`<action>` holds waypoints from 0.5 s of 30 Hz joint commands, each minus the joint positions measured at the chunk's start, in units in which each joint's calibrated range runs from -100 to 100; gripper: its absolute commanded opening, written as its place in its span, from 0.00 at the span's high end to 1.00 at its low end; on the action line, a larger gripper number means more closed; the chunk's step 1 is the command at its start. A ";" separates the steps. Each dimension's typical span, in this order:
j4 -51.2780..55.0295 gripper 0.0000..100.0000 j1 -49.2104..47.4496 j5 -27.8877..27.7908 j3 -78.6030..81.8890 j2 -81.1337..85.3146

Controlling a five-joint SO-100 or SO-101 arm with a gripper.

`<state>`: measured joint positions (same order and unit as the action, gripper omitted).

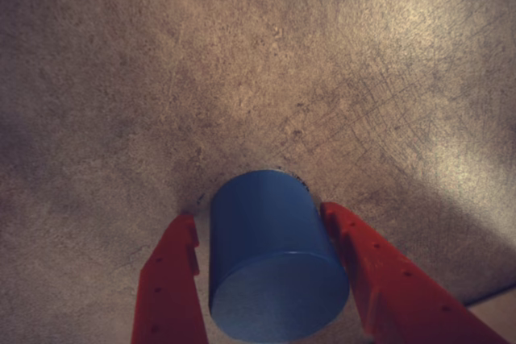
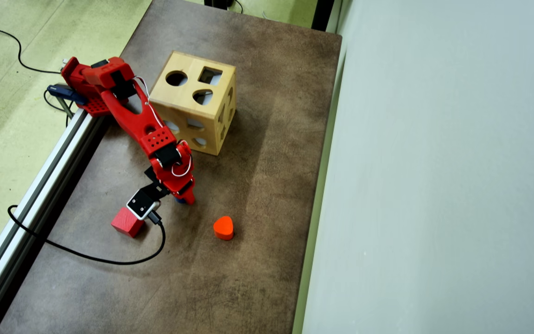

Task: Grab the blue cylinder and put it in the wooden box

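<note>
The red arm reaches from its base at the table's left edge in the overhead view, slanting down and to the right, alongside the wooden box, with the wrist bent downward below the box. The gripper points at the tabletop. In the wrist view its two red fingers stand apart, one on each side of the blue cylinder, close against it.
</note>
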<state>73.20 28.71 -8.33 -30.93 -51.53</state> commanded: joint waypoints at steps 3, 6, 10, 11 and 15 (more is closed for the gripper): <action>0.18 0.76 0.12 -0.39 -1.27 5.20; 0.18 0.76 -0.18 -0.39 -1.19 5.28; 0.18 0.76 -0.70 -0.39 -1.19 5.20; 0.18 0.76 -0.70 -0.39 -1.19 5.11; -0.06 0.76 -0.78 -0.78 -1.19 4.77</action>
<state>73.20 28.57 -8.33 -30.93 -51.36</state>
